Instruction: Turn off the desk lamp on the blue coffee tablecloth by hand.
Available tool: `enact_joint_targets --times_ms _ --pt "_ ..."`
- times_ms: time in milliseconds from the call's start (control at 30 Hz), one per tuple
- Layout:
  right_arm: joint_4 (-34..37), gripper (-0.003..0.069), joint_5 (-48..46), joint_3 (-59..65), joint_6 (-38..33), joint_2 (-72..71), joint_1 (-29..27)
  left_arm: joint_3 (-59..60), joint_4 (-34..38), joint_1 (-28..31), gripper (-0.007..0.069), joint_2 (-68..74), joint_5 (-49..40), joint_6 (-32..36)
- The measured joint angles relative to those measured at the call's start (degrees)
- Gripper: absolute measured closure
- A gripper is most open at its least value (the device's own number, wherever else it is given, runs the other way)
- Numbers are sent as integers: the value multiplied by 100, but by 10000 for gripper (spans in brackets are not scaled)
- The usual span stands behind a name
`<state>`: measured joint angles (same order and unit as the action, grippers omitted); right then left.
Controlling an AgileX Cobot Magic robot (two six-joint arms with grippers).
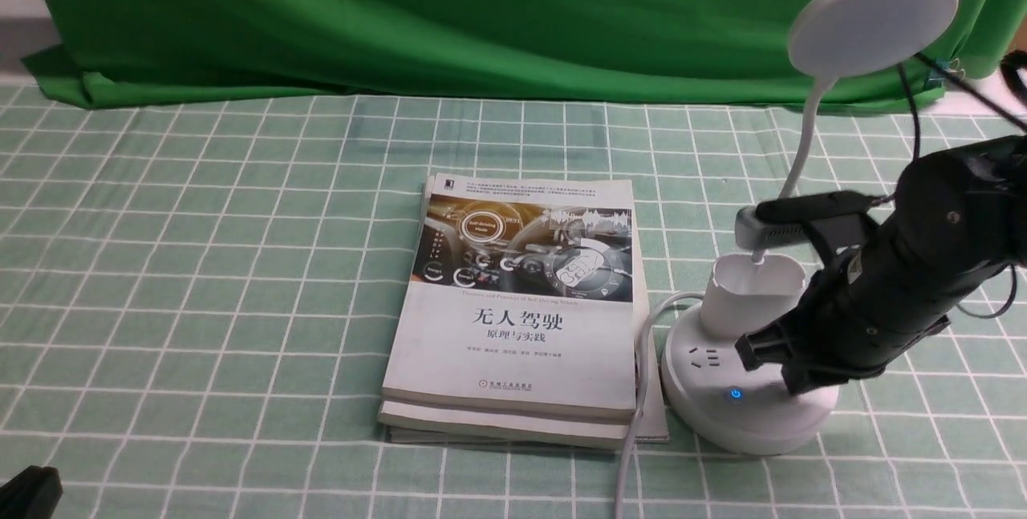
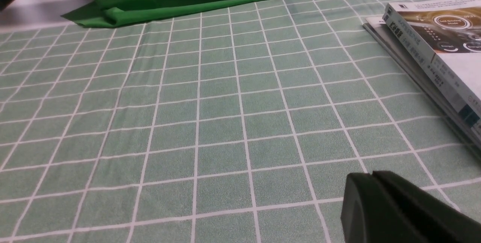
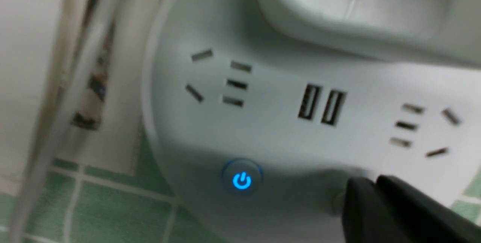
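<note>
The white desk lamp stands at the right on the blue coffee tablecloth (image 1: 200, 262), with its disc head (image 1: 874, 18) up high, its cup holder (image 1: 754, 294) below and its round base (image 1: 722, 415) underneath. A blue power button (image 3: 242, 180) glows on the base near sockets and USB ports (image 3: 322, 104). My right gripper (image 3: 370, 183) is shut, its tips pressed down on the base over a second round button (image 3: 338, 199) that is mostly hidden. From the front the right gripper (image 1: 774, 365) sits over the base's right front. My left gripper (image 2: 370, 177) is shut and empty, well above the cloth.
A stack of books (image 1: 521, 302) lies just left of the lamp base. The lamp's white cable (image 1: 634, 423) runs between them to the front edge. A dark green backdrop (image 1: 481, 14) hangs at the back. The left arm (image 1: 28, 491) shows at the front left corner.
</note>
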<state>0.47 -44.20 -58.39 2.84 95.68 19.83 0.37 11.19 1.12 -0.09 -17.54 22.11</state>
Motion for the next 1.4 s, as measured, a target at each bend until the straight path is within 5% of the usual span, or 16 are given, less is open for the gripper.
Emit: enact_joint_targets --times_ms 467,867,1400 --pt "4 621 -171 186 -5 -571 0 0 0 0 624 0 0 0" --pt "4 617 -186 2258 342 -3621 0 0 0 0 624 0 0 0" --pt "-2 605 8 2590 495 -6164 -16 0 0 0 624 0 0 0"
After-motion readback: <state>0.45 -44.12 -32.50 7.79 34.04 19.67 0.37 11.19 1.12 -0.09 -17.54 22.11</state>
